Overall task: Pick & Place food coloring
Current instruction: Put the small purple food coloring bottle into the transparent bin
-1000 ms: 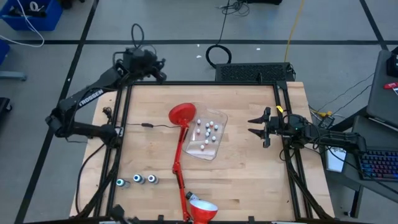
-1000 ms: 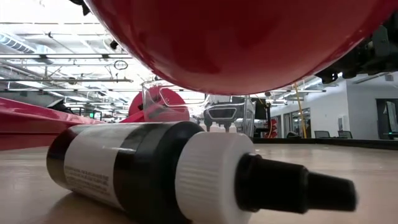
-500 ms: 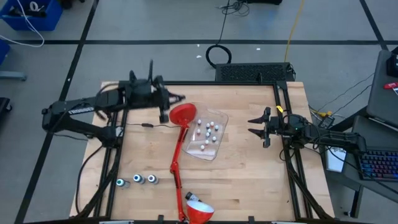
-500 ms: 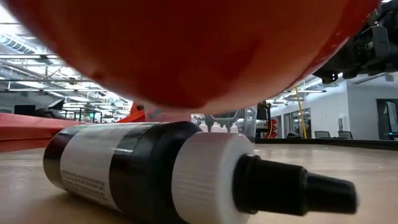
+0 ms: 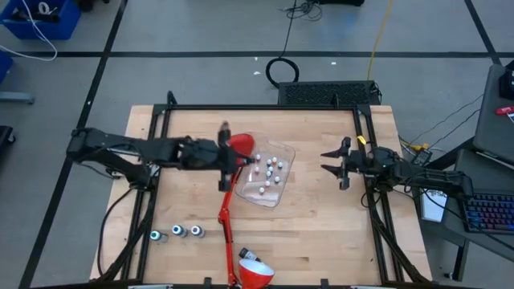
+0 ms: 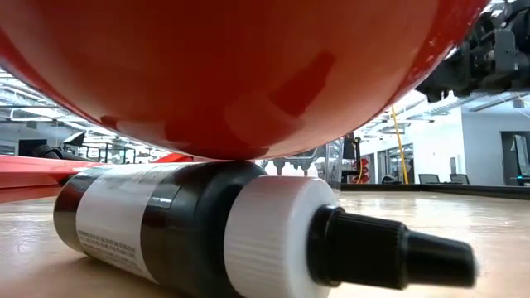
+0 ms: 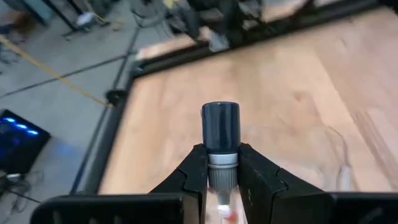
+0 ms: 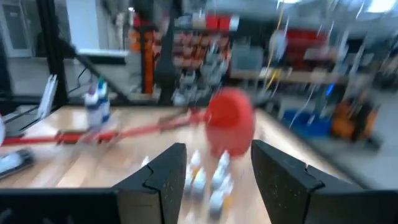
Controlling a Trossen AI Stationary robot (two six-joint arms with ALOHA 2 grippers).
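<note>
Left gripper (image 7: 222,177) is clamped on a small dark-bodied food coloring bottle (image 7: 221,140); from overhead I read it as level with the red desk lamp (image 5: 233,201) base, right beside the clear plastic tub (image 5: 265,175). Right gripper (image 5: 328,160) waits on the tub's far side from the lamp, well apart, fingers spread, nothing between them. Tub holds the tiny white-topped bottles (image 5: 268,170), some probably red-tinted; view too coarse for me. Three teal-topped bottles (image 5: 177,233) stand in a row near the lamp arm. One dark bottle (image 6: 207,232) lies under the lamp shade.
</note>
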